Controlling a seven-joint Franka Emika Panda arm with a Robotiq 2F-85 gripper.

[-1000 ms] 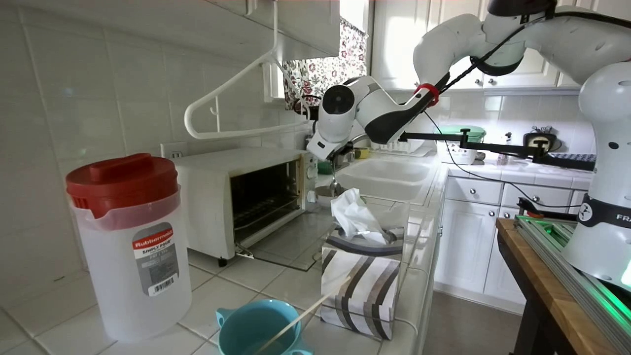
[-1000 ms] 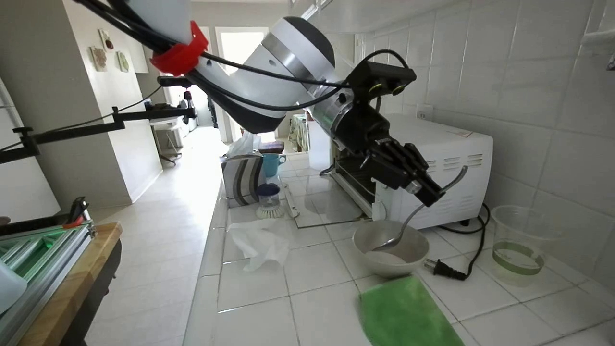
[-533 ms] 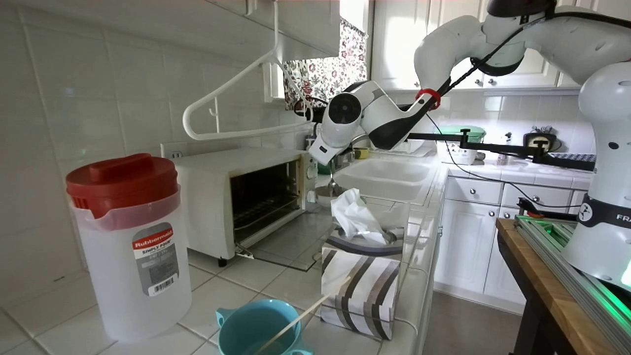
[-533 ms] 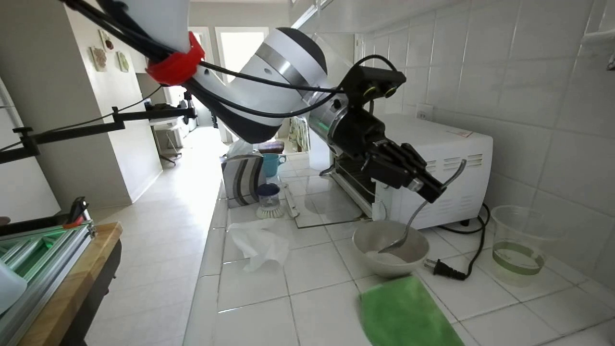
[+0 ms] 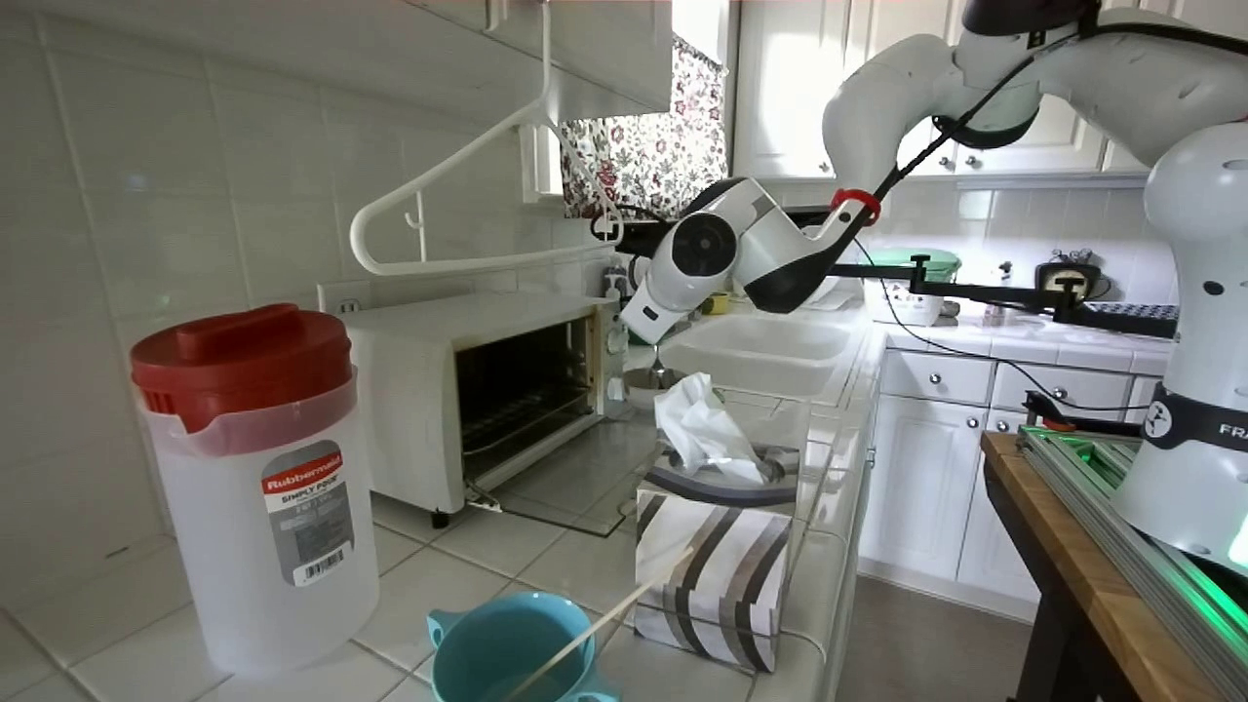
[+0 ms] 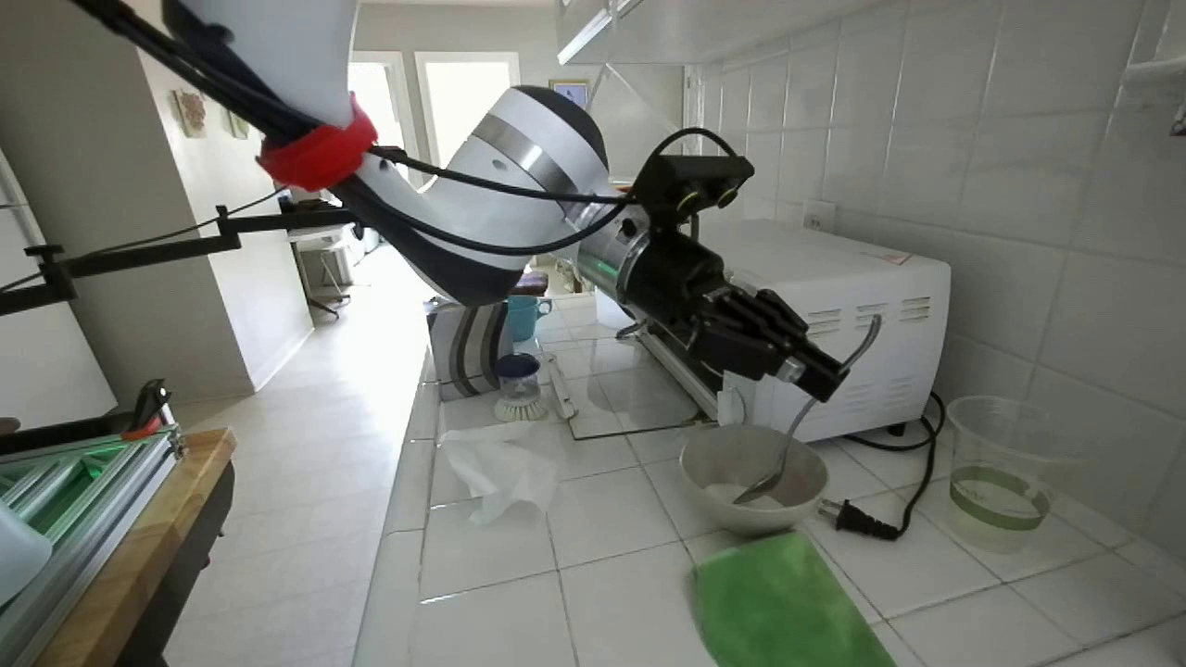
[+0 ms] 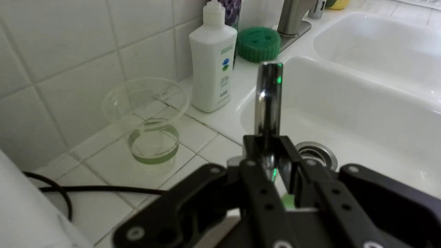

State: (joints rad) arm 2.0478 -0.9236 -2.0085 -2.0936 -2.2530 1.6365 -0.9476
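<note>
My gripper (image 6: pixel 829 375) is shut on the handle of a shiny metal spoon (image 6: pixel 866 341). The handle's end sticks out past the fingertips, and in the wrist view the spoon (image 7: pixel 268 100) rises from between the two black fingers (image 7: pixel 253 148). Below, the spoon's head is inside a pale bowl (image 6: pixel 718 505) on the tiled counter; whether it touches the bottom I cannot tell. Something whitish shows in the bowl. A green cloth (image 6: pixel 788 602) lies against the bowl's near side. In the other direction, much of the bowl (image 5: pixel 639 392) is hidden behind a tissue box.
A white toaster oven (image 6: pixel 852 278) with its door down stands close beside the gripper, its black plug (image 6: pixel 866 522) near the bowl. A clear plastic cup (image 7: pixel 155 151), a white bottle (image 7: pixel 212 65) and the sink (image 7: pixel 344 110) are beyond. A white hanger (image 5: pixel 487 261) hangs near the wrist.
The arm's wrist has tilted and sunk lower, and the gripper has shifted slightly. The held spoon stands steeper, its head having moved a little within the bowl. The hanger has swung slightly.
</note>
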